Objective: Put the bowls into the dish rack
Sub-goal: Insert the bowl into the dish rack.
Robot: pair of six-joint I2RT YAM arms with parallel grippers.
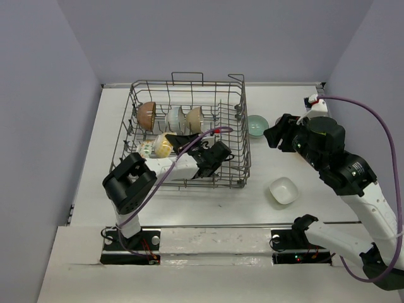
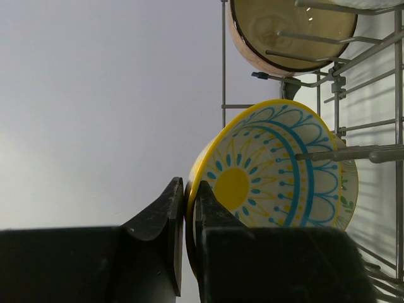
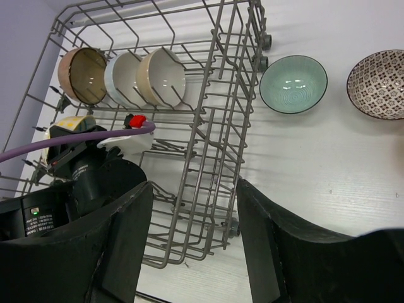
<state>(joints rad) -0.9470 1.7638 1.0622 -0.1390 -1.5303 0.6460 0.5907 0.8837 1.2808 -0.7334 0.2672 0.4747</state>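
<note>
The grey wire dish rack holds three bowls upright in its back row: brown, pale and beige. In front of them my left gripper is shut on the rim of a yellow bowl with a blue pattern, which stands on edge among the tines. A green floral bowl stands just left of it. My right gripper hangs open and empty above the table to the right of the rack. On the table lie a teal bowl, a dark patterned bowl and a squarish white bowl.
The left arm and its purple cable reach into the rack's front half. Grey walls close off the table on the left, right and back. The right arm hides the table's far right part in the top view.
</note>
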